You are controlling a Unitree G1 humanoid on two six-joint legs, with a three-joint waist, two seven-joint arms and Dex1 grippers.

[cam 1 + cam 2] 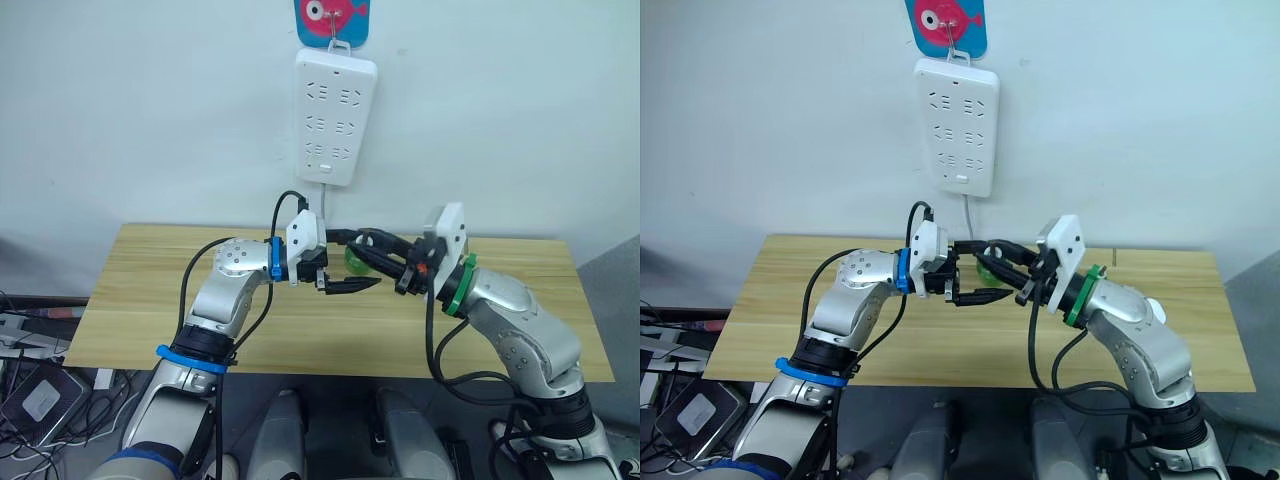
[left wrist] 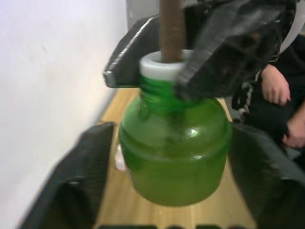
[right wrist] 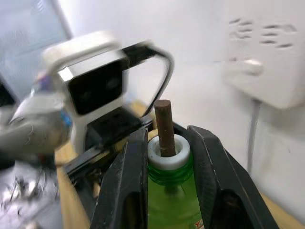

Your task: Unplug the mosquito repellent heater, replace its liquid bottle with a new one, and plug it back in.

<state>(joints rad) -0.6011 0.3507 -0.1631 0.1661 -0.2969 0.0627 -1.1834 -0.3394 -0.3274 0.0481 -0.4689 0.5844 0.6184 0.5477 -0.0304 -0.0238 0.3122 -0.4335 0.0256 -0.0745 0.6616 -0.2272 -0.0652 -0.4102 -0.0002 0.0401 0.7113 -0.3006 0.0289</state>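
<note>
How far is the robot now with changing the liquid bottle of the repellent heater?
Done, it seems: no heater sits in the power strip on the wall, so unplugging looks finished. In hand: the right tool is shut on the neck of a green liquid bottle with a brown wick, held above the table; the left tool's fingers flank its body. Left: fitting a bottle into the heater and plugging it back in.

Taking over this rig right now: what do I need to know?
Right gripper: shut on the neck of the green liquid bottle, wick up, held above the table.
Left gripper: open, its fingers either side of the bottle's body.
Power strip on the wall: sockets look free, so unplugging seems done.
I cannot tell whether this bottle is the old one or the new one.
Left: fit the new bottle to the heater, then plug it back in.
</note>
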